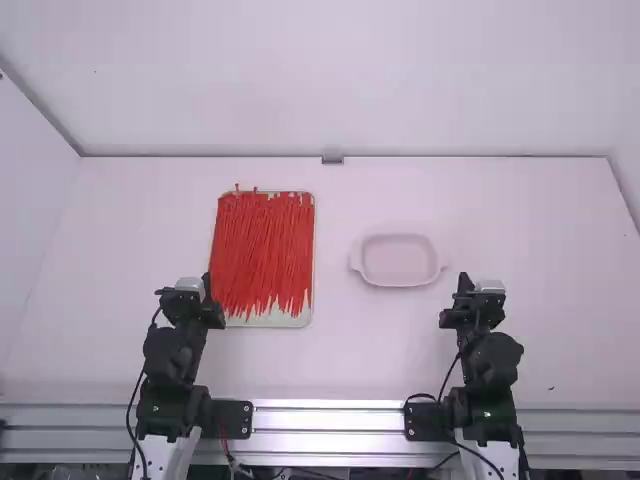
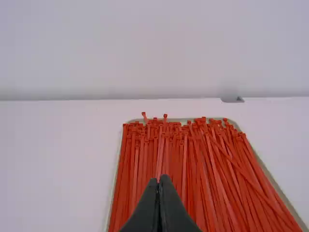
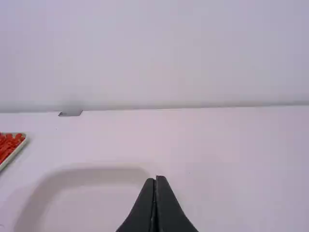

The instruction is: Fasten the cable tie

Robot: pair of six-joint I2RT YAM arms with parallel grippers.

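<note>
- The left claw (image 1: 212, 312) sits near the table's (image 1: 120, 230) front edge, left of the middle. It is just at the near left corner of the tray. In the left wrist view its two fingers (image 2: 159, 180) are pressed together with nothing between them.
- A flat tray (image 1: 265, 322) lies left of the table's middle. It carries a thick layer of red cable ties (image 1: 263, 255) running front to back. A few heads poke past the tray's far rim (image 2: 227, 119).
- A small grey bracket (image 1: 332, 158) sits at the middle of the table's far edge.
- A white dish with two small handles (image 1: 398, 281) rests right of the tray and apart from it.
- The right claw (image 1: 462, 290) is near the front edge, right of the middle, just in front of the dish's right handle. Its fingers (image 3: 155, 180) are closed and hold nothing.
</note>
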